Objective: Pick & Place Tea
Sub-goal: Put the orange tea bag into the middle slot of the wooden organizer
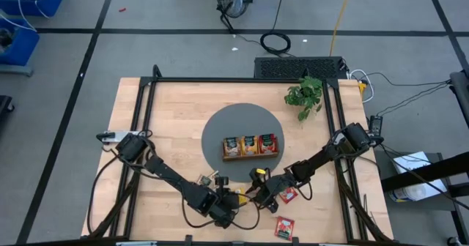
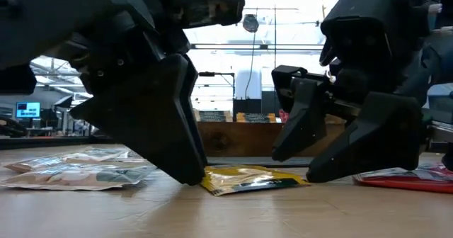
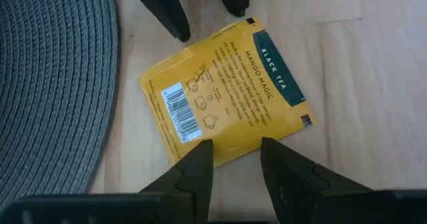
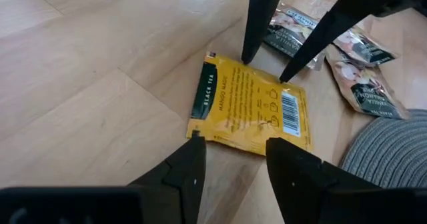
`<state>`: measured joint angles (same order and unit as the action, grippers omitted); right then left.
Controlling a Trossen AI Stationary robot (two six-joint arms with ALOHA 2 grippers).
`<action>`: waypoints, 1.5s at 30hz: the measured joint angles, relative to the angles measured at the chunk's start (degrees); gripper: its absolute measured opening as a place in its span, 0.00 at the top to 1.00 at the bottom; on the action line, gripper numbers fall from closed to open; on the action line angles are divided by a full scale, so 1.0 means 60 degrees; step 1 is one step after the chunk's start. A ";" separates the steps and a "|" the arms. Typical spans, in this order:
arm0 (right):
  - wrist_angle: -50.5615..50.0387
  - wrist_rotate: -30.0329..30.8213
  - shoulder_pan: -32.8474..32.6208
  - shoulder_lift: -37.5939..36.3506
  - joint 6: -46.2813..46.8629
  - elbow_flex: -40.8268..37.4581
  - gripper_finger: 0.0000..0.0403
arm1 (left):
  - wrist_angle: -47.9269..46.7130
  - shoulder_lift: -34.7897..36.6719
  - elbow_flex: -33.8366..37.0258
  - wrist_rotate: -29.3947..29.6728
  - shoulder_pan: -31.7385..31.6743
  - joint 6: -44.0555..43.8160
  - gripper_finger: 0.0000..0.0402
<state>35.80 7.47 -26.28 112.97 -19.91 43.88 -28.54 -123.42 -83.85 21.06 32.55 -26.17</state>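
A flat yellow paper tea sachet [image 3: 223, 94] lies on the pale wooden table [image 1: 168, 121], just beside the round grey woven mat [image 1: 242, 118]. The left gripper [image 3: 233, 161] and right gripper [image 4: 233, 151] stand at its opposite edges, facing each other. A long brown wooden tray [image 1: 250, 146] sits on the mat, pale tan sachets [image 4: 347, 57] lie beyond the yellow one on the left arm's side, and red sachets [image 1: 285, 226] lie near the table's front edge.

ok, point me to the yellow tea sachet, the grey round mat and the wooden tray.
yellow tea sachet [image 3: 223, 94]: left wrist view, middle of its printed face.
grey round mat [image 1: 220, 125]: high view, bare part left of the tray.
wooden tray [image 1: 250, 156]: high view, front wall.
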 joint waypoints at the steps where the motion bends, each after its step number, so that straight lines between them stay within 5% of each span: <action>1: -0.0011 0.0000 0.0000 0.0000 0.0061 -0.0004 0.63 | 0.0052 -0.0002 0.0000 -0.0007 -0.0035 -0.0004 0.67; 16: 0.0729 0.0018 0.0058 0.1029 0.0347 -0.0022 0.63 | 0.0911 -0.0725 -0.0018 0.0024 -0.0325 -0.0130 0.67; 21: 0.0244 0.1014 -0.0204 0.0718 0.0240 -0.0018 0.64 | 0.0758 -0.0732 -0.0018 0.0089 -0.0227 -0.0204 0.67; 30: 0.0103 0.1501 -0.0461 0.0466 -0.0296 -0.0021 0.95 | 0.0401 -0.0663 0.0000 0.0108 -0.0061 -0.0840 0.67; 34: 0.0094 0.1559 -0.0571 0.0433 -0.0541 -0.0022 0.98 | 0.0279 -0.0656 0.0000 0.0102 -0.0030 -0.0996 0.67; 45: -0.1947 0.2193 -0.1073 -0.2093 -0.0006 -0.0105 1.00 | -0.0431 -0.0011 0.0088 0.0887 0.0302 -0.0570 0.67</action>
<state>24.12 20.63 -32.72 100.41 -19.94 43.25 -31.13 -123.48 -83.32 26.38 34.36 -29.60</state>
